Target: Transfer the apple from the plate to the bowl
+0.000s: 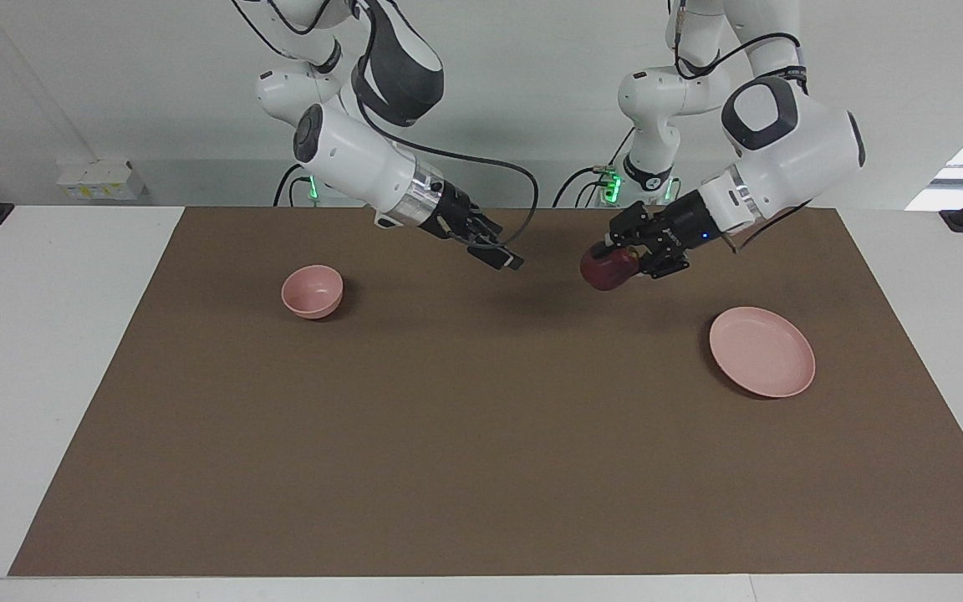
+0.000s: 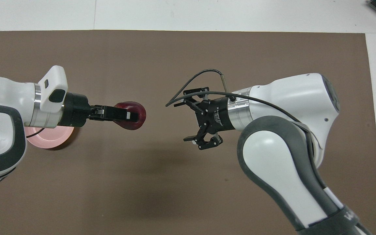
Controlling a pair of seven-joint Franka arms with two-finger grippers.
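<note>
Facing view: left gripper (image 1: 615, 259) is clamped on the apple (image 1: 607, 269), carried in the air over the brown mat (image 1: 481, 468), off the plate (image 1: 761, 351), which sits empty at about 4 o'clock from the apple, toward the left arm's end. The bowl (image 1: 313, 291) is at about 9 o'clock from the apple, toward the right arm's end, empty. Right gripper (image 1: 505, 251) hangs over the mat between bowl and apple, pointed at the apple, fingers spread with nothing in them. Looks like a handover is being set up, probably, since the bowl is well apart from the left arm. Overhead view: left gripper (image 2: 131, 116) grips the apple (image 2: 137, 114) from the 9 o'clock side, so the apple's 3 o'clock face is free; right gripper (image 2: 196, 117) faces it, jaws wide, a clear gap between them; the plate (image 2: 44, 140) peeks from under the left wrist, and the bowl is hidden under the right arm. To do this well: bring the right fingers around the free half of the apple, crosswise to the left fingers, close firmly before the left lets go, since a round fruit slips; then lower into the bowl, not drop.
</note>
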